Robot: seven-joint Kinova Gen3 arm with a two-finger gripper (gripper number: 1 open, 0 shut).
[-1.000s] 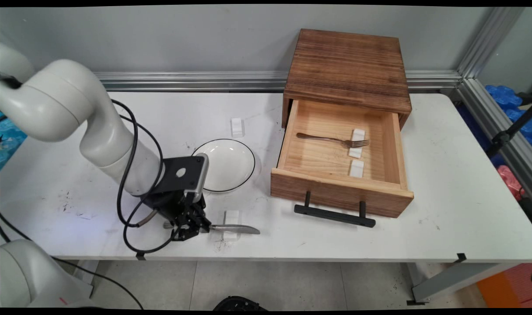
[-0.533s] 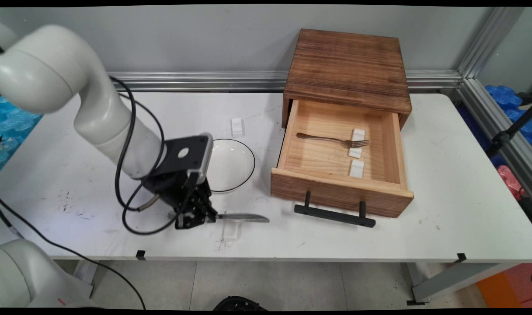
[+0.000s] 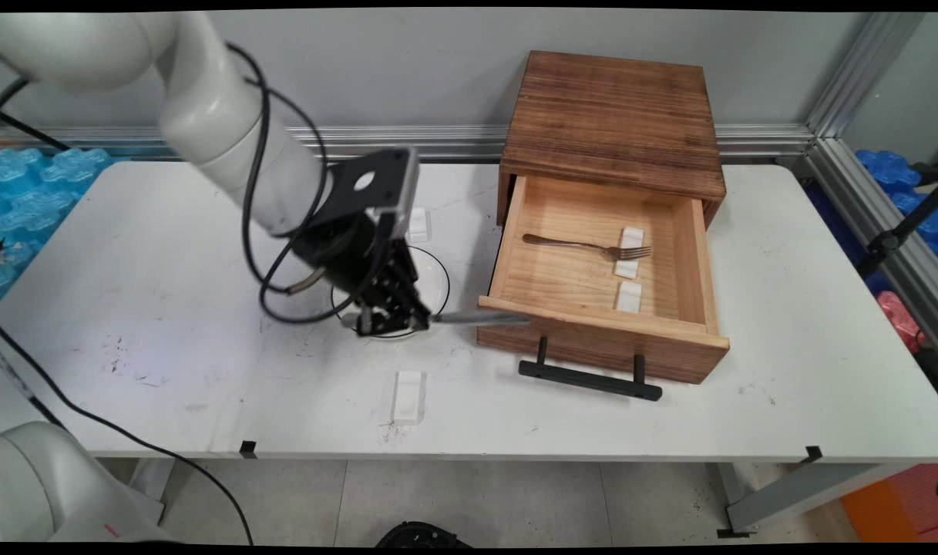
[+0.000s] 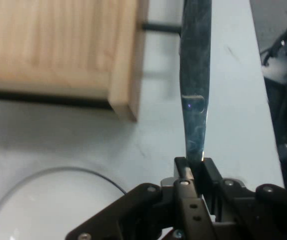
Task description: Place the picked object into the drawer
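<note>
Gripping a knife (image 3: 476, 317) by its handle, the gripper (image 3: 391, 322) hung above the near rim of a white plate (image 3: 438, 281), its fingers (image 4: 203, 172) clamped on the metal. The blade pointed toward the open wooden drawer (image 3: 600, 339), its tip over the drawer's front left corner. A fork (image 3: 588, 246) lay inside the drawer across a small white block (image 3: 630, 240), with another block (image 3: 629, 297) nearer the front. A white block (image 3: 408, 395) sat on the table (image 3: 168, 324) near its front edge.
</note>
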